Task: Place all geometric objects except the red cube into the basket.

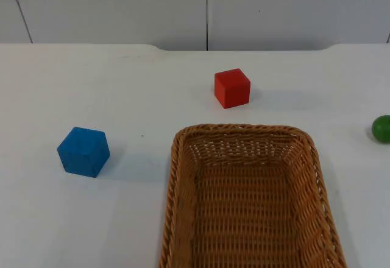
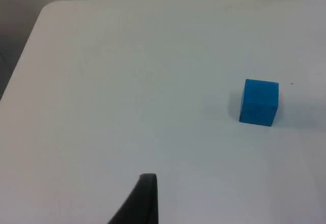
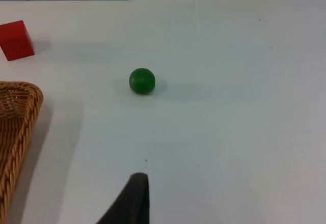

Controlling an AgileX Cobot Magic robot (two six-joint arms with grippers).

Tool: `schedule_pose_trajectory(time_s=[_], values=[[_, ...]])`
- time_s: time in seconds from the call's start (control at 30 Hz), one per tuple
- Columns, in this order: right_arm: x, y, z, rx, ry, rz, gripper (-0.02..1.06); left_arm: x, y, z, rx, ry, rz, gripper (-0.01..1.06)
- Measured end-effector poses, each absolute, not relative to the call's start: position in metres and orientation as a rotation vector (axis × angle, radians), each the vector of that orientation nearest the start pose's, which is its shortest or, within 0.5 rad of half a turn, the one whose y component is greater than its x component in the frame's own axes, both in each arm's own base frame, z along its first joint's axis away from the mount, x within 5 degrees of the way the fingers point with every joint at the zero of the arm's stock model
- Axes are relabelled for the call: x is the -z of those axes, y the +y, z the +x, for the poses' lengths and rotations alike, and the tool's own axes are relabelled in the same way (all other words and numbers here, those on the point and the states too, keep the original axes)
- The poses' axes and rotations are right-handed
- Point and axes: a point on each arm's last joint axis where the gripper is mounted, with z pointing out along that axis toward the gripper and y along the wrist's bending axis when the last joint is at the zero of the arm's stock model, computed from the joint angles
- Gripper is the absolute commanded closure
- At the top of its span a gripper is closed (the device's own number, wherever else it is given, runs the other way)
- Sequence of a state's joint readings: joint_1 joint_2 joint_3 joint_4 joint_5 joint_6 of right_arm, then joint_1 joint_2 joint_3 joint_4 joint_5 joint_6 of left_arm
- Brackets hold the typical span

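Note:
A blue cube (image 1: pixel 84 151) sits on the white table, left of the wicker basket (image 1: pixel 178 176). Behind the basket stands the red cube (image 1: pixel 232 88). At the table's right edge of the top view lies a green ball (image 1: pixel 382 128). No object lies in the visible part of the basket. My left gripper (image 2: pixel 145 203) hangs above bare table, well short of the blue cube (image 2: pixel 260 102). My right gripper (image 3: pixel 133 201) hovers some way from the green ball (image 3: pixel 142 80), with the basket's corner (image 3: pixel 20 112) and the red cube (image 3: pixel 15 40) off to one side.
A grey partition wall (image 1: pixel 207 9) closes the table's far side. The table's rounded far corner (image 2: pixel 48 7) and side edge run near the left arm.

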State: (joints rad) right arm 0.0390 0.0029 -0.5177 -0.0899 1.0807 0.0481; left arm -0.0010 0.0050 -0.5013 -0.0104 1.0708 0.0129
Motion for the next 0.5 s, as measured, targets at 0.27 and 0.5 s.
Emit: schedule_pose_trajectory(time_s=[0.27,0.5], values=[[-0.315,-0.005,0.01,0.036,2.056,0.003,0.0,-0.289,-0.003,0.009,0.064,2.07,-0.022,0.0],[-0.332,-0.003,0.07,0.053,2.2,-0.031,0.0,-0.309,-0.006,0.055,0.118,2.171,-0.043,0.0]])
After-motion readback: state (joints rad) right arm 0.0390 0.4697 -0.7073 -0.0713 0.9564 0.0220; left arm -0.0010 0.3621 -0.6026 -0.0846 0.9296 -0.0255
